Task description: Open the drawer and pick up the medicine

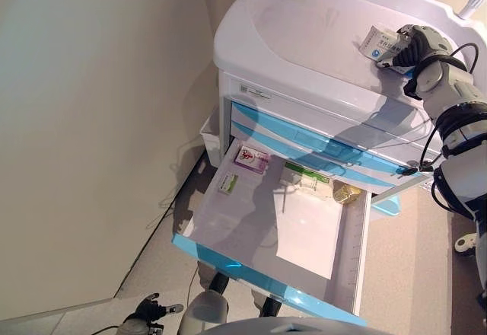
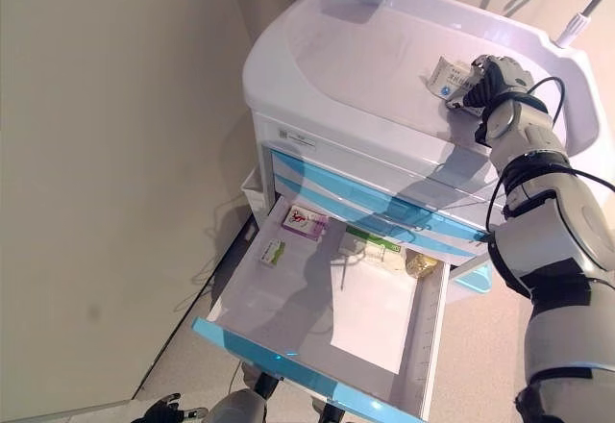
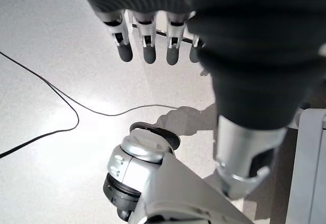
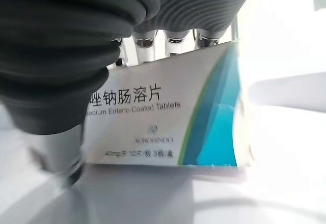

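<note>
A white medicine box (image 1: 380,42) with a blue and green end is over the white top of the cart (image 1: 304,30), at its right rear. My right hand (image 1: 415,46) is opening around it; in the right wrist view the box (image 4: 168,117) fills the space under the fingers. Whether the box touches the cart top I cannot tell. The cart's lower drawer (image 1: 266,272), with a light-blue front, stands pulled far out. My left hand (image 1: 148,308) hangs low by the floor at the lower left, its fingers (image 3: 147,46) straight and holding nothing.
Inside the drawer lie a pink box (image 1: 252,158), a small green-and-white box (image 1: 228,183), a longer green-and-white box (image 1: 307,177), a golden round item (image 1: 346,193) and a white sheet (image 1: 308,228). A beige wall (image 1: 91,122) runs close along the cart's left.
</note>
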Robot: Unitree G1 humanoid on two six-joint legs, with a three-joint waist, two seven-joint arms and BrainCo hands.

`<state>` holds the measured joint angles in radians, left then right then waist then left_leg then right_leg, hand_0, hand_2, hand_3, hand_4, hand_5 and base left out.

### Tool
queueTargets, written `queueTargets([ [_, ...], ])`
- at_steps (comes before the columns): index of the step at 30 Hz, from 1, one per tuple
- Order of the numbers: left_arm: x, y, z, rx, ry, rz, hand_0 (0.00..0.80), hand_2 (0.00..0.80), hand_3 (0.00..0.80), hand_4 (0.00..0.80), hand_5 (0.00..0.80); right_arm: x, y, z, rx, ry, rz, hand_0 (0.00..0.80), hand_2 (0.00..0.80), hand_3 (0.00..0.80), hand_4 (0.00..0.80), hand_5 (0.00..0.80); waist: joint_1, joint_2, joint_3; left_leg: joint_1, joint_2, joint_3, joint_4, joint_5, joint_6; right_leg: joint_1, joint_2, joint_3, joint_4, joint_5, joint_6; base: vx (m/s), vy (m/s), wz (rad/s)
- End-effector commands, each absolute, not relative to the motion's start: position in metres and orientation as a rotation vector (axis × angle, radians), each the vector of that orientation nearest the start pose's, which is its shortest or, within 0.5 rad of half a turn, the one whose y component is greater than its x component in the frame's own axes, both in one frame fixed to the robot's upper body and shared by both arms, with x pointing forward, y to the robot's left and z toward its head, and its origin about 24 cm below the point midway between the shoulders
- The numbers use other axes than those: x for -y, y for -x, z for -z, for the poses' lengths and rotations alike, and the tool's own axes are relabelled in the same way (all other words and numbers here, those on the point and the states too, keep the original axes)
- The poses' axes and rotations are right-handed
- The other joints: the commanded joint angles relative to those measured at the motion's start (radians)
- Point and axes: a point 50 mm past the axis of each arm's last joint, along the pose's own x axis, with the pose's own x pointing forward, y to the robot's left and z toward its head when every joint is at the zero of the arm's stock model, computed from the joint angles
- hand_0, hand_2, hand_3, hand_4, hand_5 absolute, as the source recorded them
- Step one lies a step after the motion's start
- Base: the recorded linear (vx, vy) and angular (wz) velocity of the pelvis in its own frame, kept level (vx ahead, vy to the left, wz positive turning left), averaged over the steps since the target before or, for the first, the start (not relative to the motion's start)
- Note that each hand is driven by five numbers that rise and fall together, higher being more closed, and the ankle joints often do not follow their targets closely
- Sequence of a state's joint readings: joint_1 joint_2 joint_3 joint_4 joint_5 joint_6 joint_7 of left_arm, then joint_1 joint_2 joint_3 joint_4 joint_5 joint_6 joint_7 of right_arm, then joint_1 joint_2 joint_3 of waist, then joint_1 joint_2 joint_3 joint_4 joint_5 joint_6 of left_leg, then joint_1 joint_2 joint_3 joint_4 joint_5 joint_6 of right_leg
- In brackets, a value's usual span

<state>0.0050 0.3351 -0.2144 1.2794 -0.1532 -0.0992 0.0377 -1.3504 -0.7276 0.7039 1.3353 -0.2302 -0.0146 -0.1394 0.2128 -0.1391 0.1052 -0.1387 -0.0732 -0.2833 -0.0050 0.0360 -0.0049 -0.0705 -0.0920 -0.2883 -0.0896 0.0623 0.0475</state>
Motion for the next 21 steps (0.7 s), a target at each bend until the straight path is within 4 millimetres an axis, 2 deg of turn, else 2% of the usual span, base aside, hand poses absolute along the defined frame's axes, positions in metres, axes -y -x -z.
queueTargets([
  [1,-0.274,-0.089,0.15,-1.173,-0.338,-0.163,0.0,0.0,0.0,0.0,0.0,0.298,-0.401,-0.28,-0.023,1.34,0.43,0.0,0.0,0.0,0.0,0.0,0.033,-0.006,0.008,-0.005,-0.038,0.024,-0.081,0.06,0.025,0.023,-0.023,-0.023,0.08,-0.004,0.054,0.0,0.0,0.0],
  [6,-0.275,-0.087,0.15,-1.178,-0.338,-0.164,0.0,0.0,0.0,0.0,0.0,0.299,-0.4,-0.285,0.001,1.319,0.442,0.0,0.0,0.0,0.0,0.0,0.028,-0.007,0.005,-0.001,-0.034,0.027,-0.081,0.059,0.023,0.027,-0.023,-0.023,0.079,-0.004,0.054,0.0,0.0,0.0],
  [11,-0.276,-0.087,0.15,-1.179,-0.334,-0.175,0.0,0.0,0.0,0.0,0.0,0.3,-0.396,-0.3,0.092,1.258,0.482,0.0,0.0,0.0,0.0,0.0,0.013,-0.009,0.002,0.004,-0.031,0.033,-0.082,0.056,0.023,0.028,-0.021,-0.02,0.08,-0.005,0.054,0.0,0.0,0.0],
  [13,-0.276,-0.084,0.15,-1.185,-0.329,-0.184,0.0,0.0,0.0,0.0,0.0,0.299,-0.39,-0.317,0.204,1.195,0.518,0.0,0.0,0.0,0.0,0.0,0.0,-0.005,-0.001,0.01,-0.028,0.042,-0.082,0.053,0.024,0.03,-0.02,-0.013,0.083,-0.007,0.054,0.0,0.0,0.0],
  [15,-0.276,-0.084,0.15,-1.186,-0.33,-0.183,0.0,0.0,0.0,0.0,0.0,0.3,-0.39,-0.316,0.203,1.194,0.518,0.0,0.0,0.0,0.0,0.0,0.001,-0.006,-0.001,0.011,-0.027,0.042,-0.082,0.053,0.024,0.03,-0.02,-0.013,0.083,-0.007,0.054,0.0,0.0,0.0],
  [16,-0.276,-0.082,0.151,-1.189,-0.322,-0.198,0.0,0.0,0.0,0.0,0.0,0.306,-0.381,-0.33,0.305,1.061,0.574,0.0,0.0,0.0,0.0,0.0,-0.012,0.0,-0.002,0.017,-0.024,0.051,-0.082,0.049,0.024,0.03,-0.019,-0.004,0.082,-0.007,0.053,0.0,0.0,0.0],
  [19,-0.277,-0.079,0.151,-1.195,-0.316,-0.206,0.0,0.0,0.0,0.0,0.0,0.307,-0.374,-0.338,0.394,0.966,0.589,0.0,0.0,0.0,0.0,0.0,-0.022,0.002,-0.005,0.023,-0.022,0.06,-0.082,0.046,0.025,0.032,-0.018,0.004,0.082,-0.008,0.053,0.002,0.005,-0.03],
  [21,-0.276,-0.074,0.153,-1.212,-0.312,-0.213,0.0,0.0,0.0,0.0,0.0,0.322,-0.36,-0.342,0.493,0.716,0.637,0.0,0.0,0.0,0.0,0.0,-0.037,0.011,-0.013,0.036,-0.017,0.078,-0.082,0.038,0.027,0.039,-0.017,0.016,0.081,-0.01,0.052,0.019,0.014,-0.12],
])
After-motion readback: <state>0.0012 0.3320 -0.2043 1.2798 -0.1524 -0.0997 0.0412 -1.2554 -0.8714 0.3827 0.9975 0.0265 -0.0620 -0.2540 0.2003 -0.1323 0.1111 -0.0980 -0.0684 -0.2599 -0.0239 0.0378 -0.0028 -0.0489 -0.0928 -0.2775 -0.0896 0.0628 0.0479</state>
